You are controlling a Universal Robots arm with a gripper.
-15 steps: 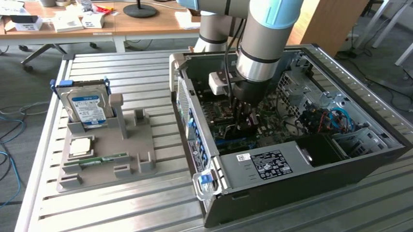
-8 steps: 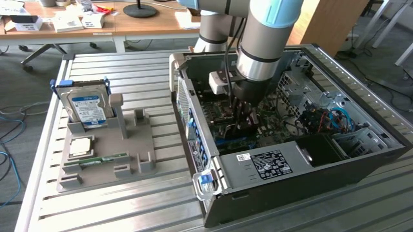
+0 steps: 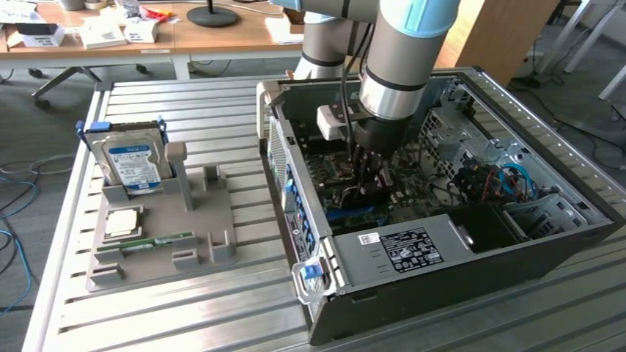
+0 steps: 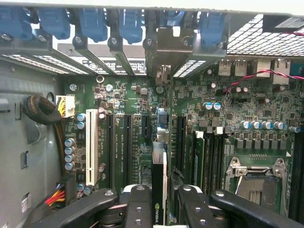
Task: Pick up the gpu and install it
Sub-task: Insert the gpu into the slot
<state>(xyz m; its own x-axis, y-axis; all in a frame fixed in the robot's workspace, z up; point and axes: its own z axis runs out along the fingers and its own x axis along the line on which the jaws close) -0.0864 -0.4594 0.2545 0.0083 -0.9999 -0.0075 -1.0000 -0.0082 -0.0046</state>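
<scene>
Inside open black computer case [image 3: 547, 253], black 2-finger gripper [image 4: 159, 202] narrowed onto thin dark gpu card [image 4: 158, 183], held edge-on above green motherboard [image 4: 199, 109]. Step: installing. Judged need: card edge aligned with black expansion slot [image 4: 147, 129], metal bracket with rear opening, straight press.

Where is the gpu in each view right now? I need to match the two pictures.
Exterior view: the gpu is inside the open computer case, under the gripper.
Wrist view: gpu edge-on between the fingers, over the slots.
Shared landmark: the green motherboard.
</scene>
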